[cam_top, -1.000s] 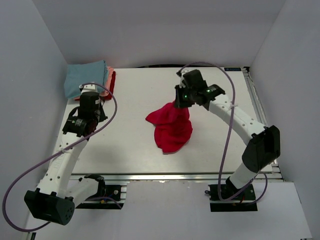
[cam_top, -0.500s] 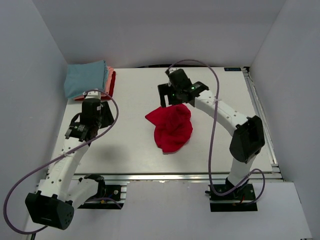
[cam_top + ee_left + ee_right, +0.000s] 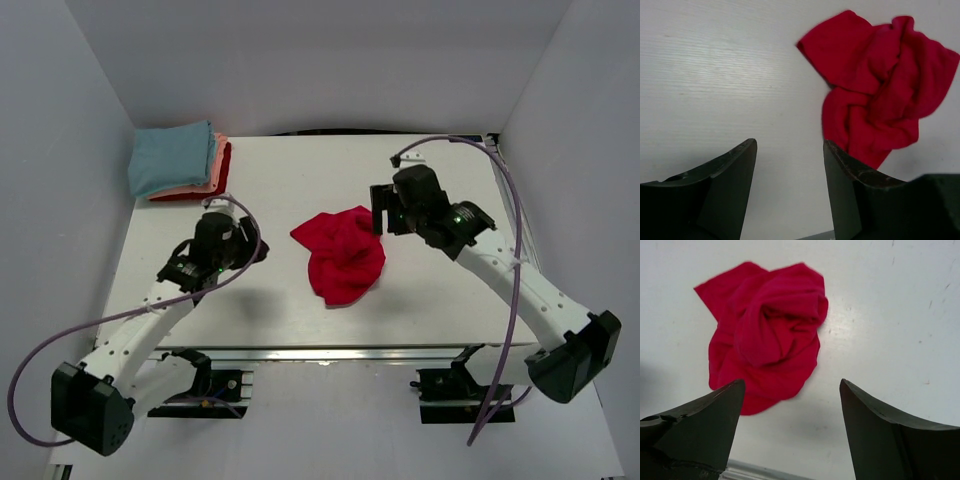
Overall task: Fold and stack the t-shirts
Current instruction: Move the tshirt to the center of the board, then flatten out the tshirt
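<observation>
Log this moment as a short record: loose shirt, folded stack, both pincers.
loose shirt: red t-shirt, crumpled in the middle, not yet folded
folded stack: light blue on top, salmon-pink and red beneath, far left corner
left pincer: open, empty, to the shirt's left
right pincer: open, empty, to the shirt's right

A white table [image 3: 300, 180] sits boxed by plain pale walls [image 3: 330, 60]; even, soft light.

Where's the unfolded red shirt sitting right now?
In the top view the red shirt lies crumpled on the table, between the left gripper and right gripper, held by neither; the folded stack is at the far-left corner.
</observation>
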`<state>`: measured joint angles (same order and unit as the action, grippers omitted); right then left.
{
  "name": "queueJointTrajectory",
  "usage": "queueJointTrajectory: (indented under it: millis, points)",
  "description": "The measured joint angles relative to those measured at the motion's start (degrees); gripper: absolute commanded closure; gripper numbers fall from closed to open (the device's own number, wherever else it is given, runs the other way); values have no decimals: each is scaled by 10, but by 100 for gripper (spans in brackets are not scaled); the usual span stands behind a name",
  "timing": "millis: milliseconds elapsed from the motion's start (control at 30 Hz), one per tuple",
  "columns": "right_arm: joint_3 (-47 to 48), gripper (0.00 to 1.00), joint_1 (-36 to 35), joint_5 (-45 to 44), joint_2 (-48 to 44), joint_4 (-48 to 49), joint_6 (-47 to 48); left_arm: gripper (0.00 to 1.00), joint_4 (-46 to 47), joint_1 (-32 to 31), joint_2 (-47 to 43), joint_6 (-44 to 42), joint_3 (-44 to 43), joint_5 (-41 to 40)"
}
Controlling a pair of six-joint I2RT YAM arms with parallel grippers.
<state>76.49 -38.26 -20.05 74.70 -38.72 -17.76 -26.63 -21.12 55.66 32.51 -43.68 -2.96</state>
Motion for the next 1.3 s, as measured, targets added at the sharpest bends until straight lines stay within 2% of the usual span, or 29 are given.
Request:
queueJointTrajectory:
  millis: [67, 233, 333, 400, 633, 900, 1000, 1100, 1133, 1233, 1300]
  points:
    - [-30, 21, 0, 15, -24, -1, -3, 32, 28, -44, 21, 19, 10, -10]
    - [-75, 29, 0, 47, -30, 36, -4, 8, 106, -168, 134, 78, 21, -57]
    - [-86, 29, 0, 59, -16, 56, -5, 3, 147, -229, 194, 110, 35, -81]
    - [-88, 29, 3, 68, -4, 68, -6, 3, 158, -252, 209, 127, 37, -94]
    - [-88, 32, 11, 92, 40, 112, -8, 19, 209, -268, 278, 167, 34, -122]
    - [-88, 34, 24, 109, 79, 139, -7, 25, 237, -271, 334, 191, 25, -148]
    - [-88, 34, 29, 114, 84, 147, -7, 31, 251, -271, 357, 191, 8, -158]
    - [-88, 35, 31, 122, 87, 155, -7, 38, 255, -271, 379, 191, -11, -165]
    - [-88, 35, 32, 125, 89, 158, -7, 45, 255, -271, 385, 191, -17, -166]
    - [-89, 33, 33, 139, 97, 167, -7, 55, 258, -271, 399, 196, -26, -169]
    - [-91, 28, 33, 151, 104, 176, -6, 62, 256, -271, 399, 200, -25, -172]
